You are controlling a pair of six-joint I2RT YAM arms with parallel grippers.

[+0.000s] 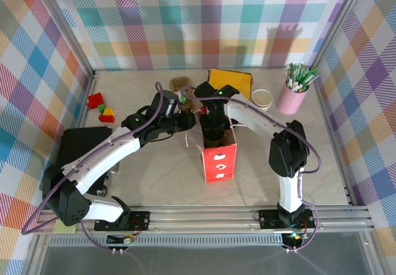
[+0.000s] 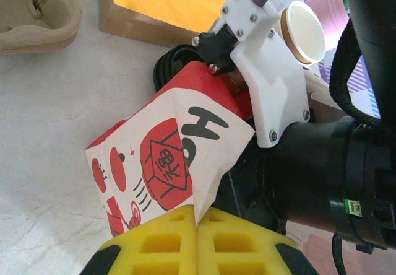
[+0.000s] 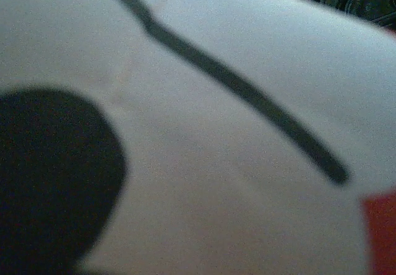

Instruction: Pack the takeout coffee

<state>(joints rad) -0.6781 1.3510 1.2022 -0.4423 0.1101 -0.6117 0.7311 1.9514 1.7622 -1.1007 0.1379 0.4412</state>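
the red-and-white printed paper bag (image 1: 219, 161) stands in the middle of the table (image 1: 154, 182), between the two arms. the left gripper (image 2: 197, 220) is clamped on the bag's upper edge: in the left wrist view its yellow fingers (image 2: 154, 244) meet, with the white paper pinched between them. the right gripper (image 1: 213, 134) is lowered at the top of the bag from the far side. its wrist view is a close blur of white paper with black print and a red corner, and i cannot tell whether its jaws are apart or closed. the takeout coffee cup (image 1: 262, 99), a small paper cup with a cream inside, stands on the table behind and to the right of the bag. it is just beside the pink cup of pens (image 1: 292, 95) and apart from both grippers. a brown cardboard cup carrier (image 1: 179, 83) and a brown packet with a yellow face (image 1: 230, 80) lie near the far edge, and coloured blocks (image 1: 100, 108) sit at the left
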